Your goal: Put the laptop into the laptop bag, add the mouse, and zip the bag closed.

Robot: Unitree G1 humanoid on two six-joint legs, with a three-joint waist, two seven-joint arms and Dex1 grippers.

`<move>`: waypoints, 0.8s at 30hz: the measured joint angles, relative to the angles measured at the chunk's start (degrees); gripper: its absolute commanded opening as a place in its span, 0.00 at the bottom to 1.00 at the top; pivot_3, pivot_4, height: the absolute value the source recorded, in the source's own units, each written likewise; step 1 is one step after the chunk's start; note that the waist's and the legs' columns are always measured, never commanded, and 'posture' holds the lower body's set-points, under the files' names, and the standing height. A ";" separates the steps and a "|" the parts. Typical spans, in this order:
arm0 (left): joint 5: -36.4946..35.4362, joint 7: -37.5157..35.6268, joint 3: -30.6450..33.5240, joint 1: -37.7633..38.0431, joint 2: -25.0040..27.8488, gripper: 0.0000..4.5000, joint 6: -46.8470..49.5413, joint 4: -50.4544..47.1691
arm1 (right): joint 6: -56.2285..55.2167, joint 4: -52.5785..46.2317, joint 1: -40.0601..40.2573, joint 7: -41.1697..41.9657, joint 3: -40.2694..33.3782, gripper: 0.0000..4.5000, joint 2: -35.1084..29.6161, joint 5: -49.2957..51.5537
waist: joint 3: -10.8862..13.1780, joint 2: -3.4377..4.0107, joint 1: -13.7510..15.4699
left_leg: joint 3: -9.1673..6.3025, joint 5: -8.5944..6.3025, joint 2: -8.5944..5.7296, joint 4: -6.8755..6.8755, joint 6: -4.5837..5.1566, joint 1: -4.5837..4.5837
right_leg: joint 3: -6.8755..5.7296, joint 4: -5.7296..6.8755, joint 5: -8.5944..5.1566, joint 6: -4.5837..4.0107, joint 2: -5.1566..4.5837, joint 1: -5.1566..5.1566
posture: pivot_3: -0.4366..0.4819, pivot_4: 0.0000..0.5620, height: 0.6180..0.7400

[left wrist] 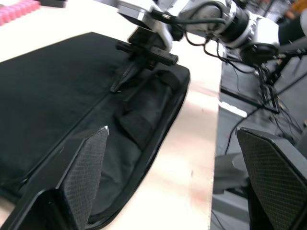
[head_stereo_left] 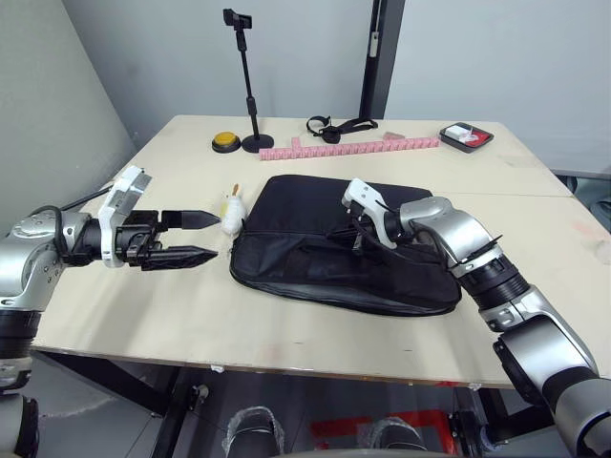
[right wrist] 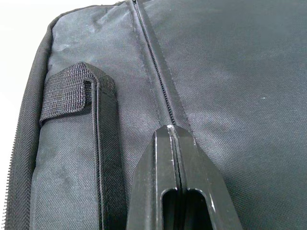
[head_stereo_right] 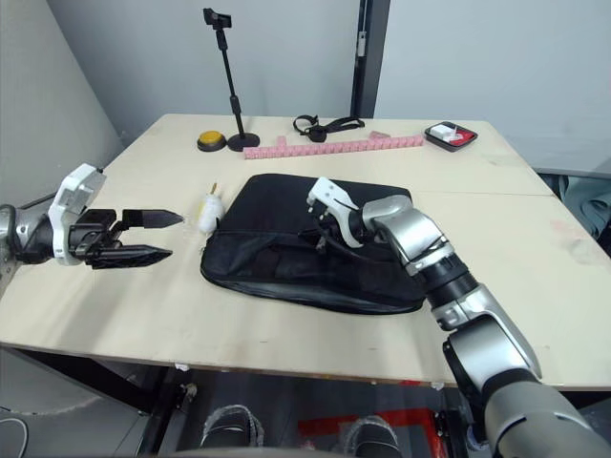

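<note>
No brand, label or writing can be read on anything here; the laptop bag (head_stereo_left: 334, 243) lies flat on the table (head_stereo_left: 286, 329), its long axis running across the robot's front, a strap handle (right wrist: 79, 96) lying along its near side; the right gripper (head_stereo_left: 351, 232) reaches in from the right with the forearm angled over the bag, its 2 fingers (right wrist: 177, 182) pressed together with tips at the zipper line (right wrist: 153, 52); the left gripper (head_stereo_left: 205, 238) is held level beside the bag's left end, fingers apart, pointing at it, near a fluffy white-and-yellow toy (head_stereo_left: 231, 212).
</note>
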 measured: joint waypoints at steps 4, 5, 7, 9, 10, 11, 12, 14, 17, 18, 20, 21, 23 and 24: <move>2.44 8.64 0.31 -5.52 -3.28 0.99 1.54 9.50 | -0.07 0.30 -0.16 0.08 0.03 0.00 0.15 -0.42 | -0.05 -0.05 0.03 | -0.05 0.02 0.00 0.00 -0.03 0.01 | -0.02 0.07 0.00 -0.01 0.00 0.01 | 0.48 0.27 0.99; 3.34 11.67 0.36 -7.51 -4.81 0.99 1.86 12.10 | -0.04 0.31 -0.15 0.16 0.04 0.00 -0.01 -0.56 | -0.06 -0.07 0.13 | -0.05 0.02 0.00 0.01 -0.03 0.01 | -0.03 0.07 0.00 0.00 0.00 0.03 | 0.48 0.27 0.99; 5.75 18.30 0.35 -11.79 -7.68 0.99 2.29 17.22 | -0.02 0.22 -0.33 0.30 0.23 0.00 -0.02 -1.01 | -0.10 -0.13 0.25 | -0.11 0.04 -0.01 0.02 -0.06 -0.02 | -0.07 0.08 0.01 0.00 -0.01 0.03 | 0.48 0.27 0.99; 8.75 26.88 0.32 -17.98 -11.39 0.99 3.54 25.09 | -0.01 0.11 -0.37 0.41 0.33 0.00 0.00 -1.39 | -0.14 -0.20 0.24 | -0.15 0.06 -0.01 0.06 -0.10 -0.03 | -0.08 0.08 0.01 0.00 0.00 0.05 | 0.48 0.27 0.99; 9.58 29.19 0.26 -19.64 -12.33 0.99 3.89 27.40 | -0.02 0.03 -0.41 0.41 0.40 0.00 0.17 -1.42 | -0.15 -0.22 0.18 | -0.16 0.09 -0.02 0.07 -0.13 -0.04 | -0.06 0.07 0.02 0.01 0.01 0.05 | 0.48 0.27 0.99; 10.79 31.77 0.21 -21.93 -13.47 0.99 4.52 31.10 | -0.02 -0.21 -0.38 0.49 0.46 0.00 0.17 -1.42 | -0.15 -0.22 0.13 | -0.16 0.11 -0.02 0.08 -0.15 -0.05 | -0.05 0.05 0.01 0.02 0.02 0.04 | 0.48 0.27 0.99; 11.69 33.35 0.11 -23.14 -14.06 0.99 4.71 33.39 | -0.01 -0.59 -0.33 0.55 0.53 0.00 0.20 -1.42 | -0.15 -0.22 -0.01 | -0.17 0.13 -0.02 0.07 -0.18 -0.07 | -0.04 -0.02 0.01 0.02 0.04 0.02 | 0.48 0.27 0.99; 13.82 36.20 0.05 -25.94 -15.49 0.99 4.36 38.89 | 0.28 -1.16 -0.24 0.64 0.53 0.00 0.05 -1.42 | -0.16 -0.23 -0.01 | -0.19 0.24 -0.02 0.01 -0.37 -0.13 | -0.07 -0.16 0.01 0.03 0.06 0.03 | 0.48 0.27 0.99; 16.22 38.27 0.05 -28.11 -17.51 0.99 3.22 44.93 | 1.07 -1.93 -0.04 0.59 0.43 0.00 -0.16 -1.42 | -0.16 -0.24 0.04 | -0.22 0.25 -0.02 -0.06 -0.40 -0.19 | -0.13 -0.29 0.01 0.03 0.06 0.04 | 0.48 0.27 0.99; 17.15 39.04 0.02 -28.97 -18.35 0.99 2.57 47.22 | 1.37 -2.41 0.23 0.36 0.28 0.00 -0.25 -1.42 | -0.16 -0.24 0.13 | -0.24 0.25 -0.02 -0.06 -0.40 -0.20 | -0.15 -0.31 0.02 0.02 0.06 0.04 | 0.48 0.27 0.99; 19.17 40.61 -0.24 -30.13 -19.48 0.99 0.80 50.63 | 1.88 -3.58 0.95 -0.32 -0.04 0.00 -0.31 -1.44 | -0.16 -0.24 0.18 | -0.26 0.25 -0.02 -0.06 -0.39 -0.20 | -0.16 -0.31 0.02 0.02 0.06 0.06 | 0.48 0.27 0.99; 19.98 41.32 -0.28 -30.48 -19.89 0.99 0.10 51.78 | 2.10 -3.97 1.26 -0.59 -0.21 0.00 -0.33 -1.44 | -0.16 -0.24 0.26 | -0.28 0.25 -0.02 -0.06 -0.39 -0.20 | -0.17 -0.31 0.02 0.02 0.05 0.07 | 0.48 0.27 0.99; 20.87 42.15 -0.10 -31.48 -21.13 0.99 -1.19 54.54 | 2.54 -5.18 1.96 -1.05 -0.56 0.00 -0.84 -1.44 | -0.16 -0.25 0.40 | -0.30 0.25 -0.02 -0.06 -0.39 -0.21 | -0.19 -0.34 0.02 0.03 0.05 0.07 | 0.48 0.27 0.99; 21.06 42.05 -0.09 -31.74 -21.65 0.88 -1.46 55.35 | 2.87 -5.87 2.28 -1.34 -0.65 0.00 -1.07 -1.44 | -0.16 -0.25 0.61 | -0.32 0.25 -0.02 -0.06 -0.40 -0.23 | -0.22 -0.37 0.02 0.02 0.04 0.09 | 0.48 0.27 0.99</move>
